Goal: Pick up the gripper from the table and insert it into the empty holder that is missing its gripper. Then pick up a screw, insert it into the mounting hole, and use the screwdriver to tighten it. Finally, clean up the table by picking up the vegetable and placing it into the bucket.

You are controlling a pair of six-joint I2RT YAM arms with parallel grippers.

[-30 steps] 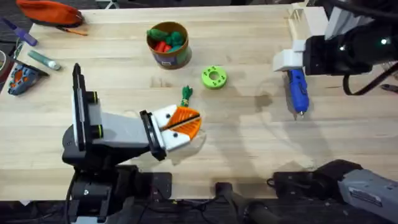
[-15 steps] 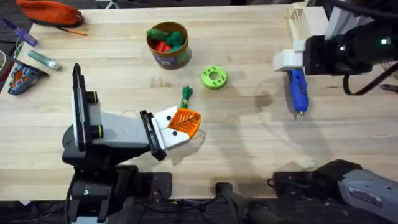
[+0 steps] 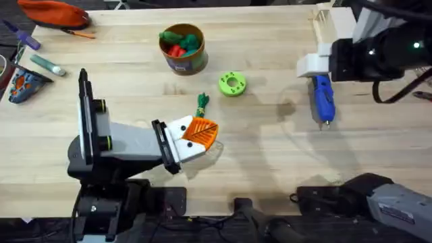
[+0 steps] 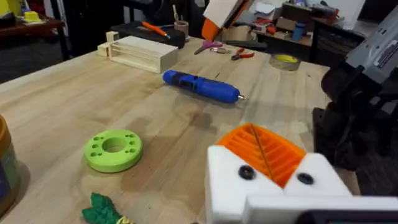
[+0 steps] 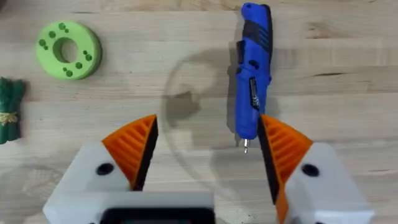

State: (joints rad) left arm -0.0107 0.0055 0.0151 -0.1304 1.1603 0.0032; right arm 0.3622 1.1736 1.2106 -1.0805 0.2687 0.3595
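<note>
The blue screwdriver [image 3: 323, 98] lies on the table at the right, its metal tip toward the front edge. My right gripper [image 3: 309, 65] hovers over its rear end. In the right wrist view the right gripper [image 5: 207, 124] is open, and the screwdriver [image 5: 254, 74] lies ahead with its tip near the right pad. The green vegetable [image 3: 202, 103] lies mid-table, just beyond my left gripper [image 3: 210, 135]. That gripper's orange pads [image 4: 264, 149] are pressed together, holding nothing. The tan bucket [image 3: 183, 48] stands at the back with toy food inside. The loose gripper, holder and screw are out of view.
A lime-green disc with holes [image 3: 232, 84] sits between the vegetable and the screwdriver. A pale wooden box [image 3: 327, 23] stands at the back right. At the far left lie a marker pen [image 3: 47, 65], an orange pouch [image 3: 55, 12] and a grey-orange object [image 3: 21, 84].
</note>
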